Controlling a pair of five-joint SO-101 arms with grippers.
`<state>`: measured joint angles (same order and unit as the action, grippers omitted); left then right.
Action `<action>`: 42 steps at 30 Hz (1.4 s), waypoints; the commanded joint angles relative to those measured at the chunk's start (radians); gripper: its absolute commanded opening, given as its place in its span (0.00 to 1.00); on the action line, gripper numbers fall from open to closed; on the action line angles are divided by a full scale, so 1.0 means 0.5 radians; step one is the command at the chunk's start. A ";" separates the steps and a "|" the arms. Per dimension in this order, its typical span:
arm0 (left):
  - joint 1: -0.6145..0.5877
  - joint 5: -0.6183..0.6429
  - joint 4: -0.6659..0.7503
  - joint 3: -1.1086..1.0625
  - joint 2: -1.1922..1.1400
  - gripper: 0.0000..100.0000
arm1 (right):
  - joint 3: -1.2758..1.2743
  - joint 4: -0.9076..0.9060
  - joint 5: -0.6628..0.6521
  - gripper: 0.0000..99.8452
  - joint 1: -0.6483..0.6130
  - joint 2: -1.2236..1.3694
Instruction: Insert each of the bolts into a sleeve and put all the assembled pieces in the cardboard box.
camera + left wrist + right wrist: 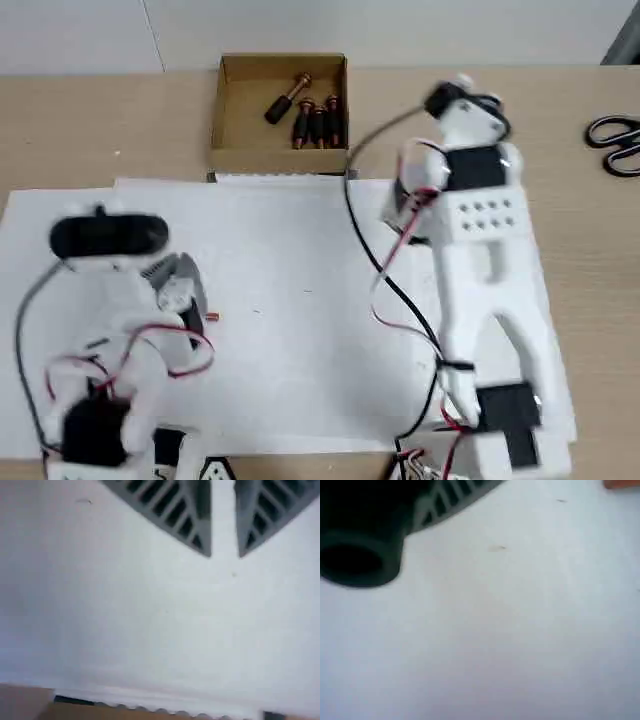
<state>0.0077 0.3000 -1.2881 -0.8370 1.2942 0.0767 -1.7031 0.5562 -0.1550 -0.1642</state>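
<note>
The cardboard box (230,125) stands at the far edge of the white paper (300,290) and holds several assembled bolt-and-sleeve pieces (318,122). In the left wrist view my left gripper (222,550) hangs over bare paper, its grey ribbed fingers (180,515) a narrow gap apart with nothing between them. In the right wrist view a black sleeve (357,562) sits against my right gripper's grey finger (445,500), its hollow end showing, raised off the paper. A small orange piece (622,484) lies on the paper nearby. In the high view an arm's grey gripper (182,288) is low at the lower left beside an orange piece (212,317).
The other arm (480,230) is stretched out over the right side of the paper, with red and black cables (385,270) looping beside it. Scissors (615,140) lie on the wooden table at the far right. The paper's edge (150,700) borders bare wood.
</note>
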 commanded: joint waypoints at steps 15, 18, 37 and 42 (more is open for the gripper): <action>-0.423 0.997 -0.902 1.177 -1.903 0.01 | -0.829 0.035 0.089 0.00 0.526 -0.769; -0.433 1.212 -0.924 1.177 -1.995 0.01 | -0.899 0.035 0.089 0.00 0.588 -0.836; -0.427 1.280 -0.580 0.784 -2.044 0.13 | -1.234 0.035 0.092 0.00 0.631 -1.241; -0.430 1.280 -0.454 0.658 -2.044 0.13 | -1.234 0.035 0.092 0.00 0.631 -1.266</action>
<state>-0.2041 0.9352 -1.5551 -0.4964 0.2739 -0.5462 -1.6955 0.5915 0.1488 -0.7764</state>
